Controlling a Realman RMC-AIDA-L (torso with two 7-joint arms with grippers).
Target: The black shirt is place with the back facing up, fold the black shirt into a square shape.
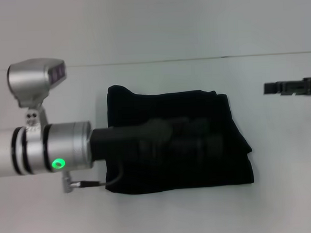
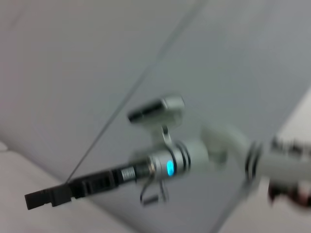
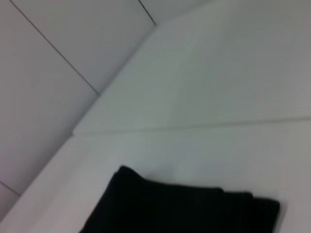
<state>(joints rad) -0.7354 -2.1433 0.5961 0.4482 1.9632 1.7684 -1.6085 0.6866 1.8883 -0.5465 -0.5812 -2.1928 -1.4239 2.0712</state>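
The black shirt (image 1: 160, 103) lies folded into a rough rectangle in the middle of the white table, with layered edges showing on its right side. My left arm reaches in from the left, and its black gripper (image 1: 211, 139) hangs over the shirt's middle, dark against dark fabric. My right gripper (image 1: 273, 88) is off to the right of the shirt, apart from it and above the bare table. The left wrist view shows that right gripper (image 2: 43, 198) from afar. In the right wrist view a corner of the shirt (image 3: 170, 208) appears on the table.
The white table (image 1: 166, 215) spreads around the shirt on all sides. A pale wall (image 1: 150, 23) rises behind the table's far edge. A thin cable (image 1: 91, 183) hangs under my left wrist beside the shirt's near left corner.
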